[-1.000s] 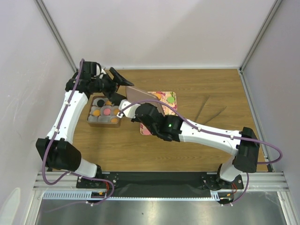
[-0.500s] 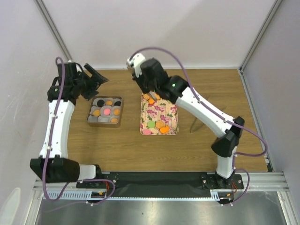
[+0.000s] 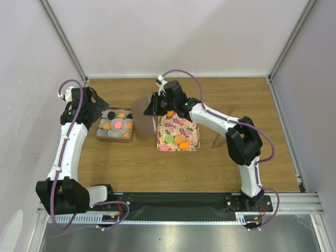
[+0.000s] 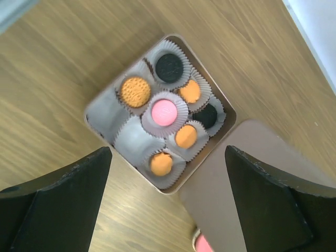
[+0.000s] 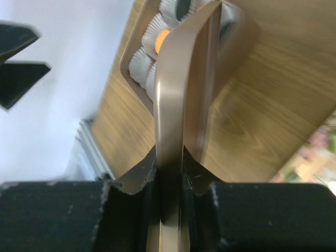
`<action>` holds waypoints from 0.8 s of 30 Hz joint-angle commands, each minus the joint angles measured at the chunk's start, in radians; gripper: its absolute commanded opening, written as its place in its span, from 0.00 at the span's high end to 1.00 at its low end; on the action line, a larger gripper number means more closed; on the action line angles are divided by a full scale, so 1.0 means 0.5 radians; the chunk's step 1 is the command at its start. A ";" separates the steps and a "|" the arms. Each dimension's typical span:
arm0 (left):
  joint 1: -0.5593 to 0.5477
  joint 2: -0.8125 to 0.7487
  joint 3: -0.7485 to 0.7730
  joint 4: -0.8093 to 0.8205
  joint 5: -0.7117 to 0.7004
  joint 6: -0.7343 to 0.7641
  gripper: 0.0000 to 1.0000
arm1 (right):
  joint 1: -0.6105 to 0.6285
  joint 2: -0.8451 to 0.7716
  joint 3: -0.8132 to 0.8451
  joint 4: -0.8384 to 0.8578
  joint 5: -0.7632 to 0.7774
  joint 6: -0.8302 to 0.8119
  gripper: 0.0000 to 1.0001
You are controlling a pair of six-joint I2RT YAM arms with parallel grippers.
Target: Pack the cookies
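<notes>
Right pincer [image 5: 169, 166] now beside tin [image 4: 227, 112] — smooth metal lid [image 5: 176, 79] edgewise in grip

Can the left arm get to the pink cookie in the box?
Probably yes. The left gripper hangs open above and to one side of the pink cookie, and the right gripper holds the lid beside the box.

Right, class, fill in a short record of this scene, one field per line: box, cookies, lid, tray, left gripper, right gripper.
box: square tin box, open, lined with paper cups
cookies: orange, pink and black cookies sit in the cups; some cups are empty
lid: plain metal lid, held on edge between box and tray
tray: floral tray, more cookies on it
left gripper: left gripper open, above the box
right gripper: right gripper shut on the lid's edge
</notes>
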 commanded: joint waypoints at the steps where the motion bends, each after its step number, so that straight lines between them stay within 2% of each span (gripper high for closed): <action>1: 0.050 -0.123 -0.008 0.188 -0.154 0.108 0.04 | -0.025 0.098 -0.097 0.976 -0.299 0.586 1.00; 5: 0.059 -0.083 0.078 0.155 -0.114 0.176 0.04 | -0.037 0.153 -0.107 1.210 -0.284 0.792 1.00; 9: 0.065 0.011 0.149 0.109 -0.181 0.243 0.03 | -0.083 0.108 -0.128 1.081 -0.266 0.805 1.00; 14: 0.145 0.137 0.146 0.050 -0.313 0.090 0.03 | -0.135 0.077 -0.195 1.099 -0.306 0.860 1.00; 19: 0.225 0.401 0.278 0.014 -0.449 0.013 0.04 | -0.157 0.123 -0.248 1.396 -0.345 1.028 1.00; 24: 0.409 0.601 0.290 0.059 -0.271 -0.027 0.09 | -0.209 0.279 -0.220 1.798 -0.379 1.369 1.00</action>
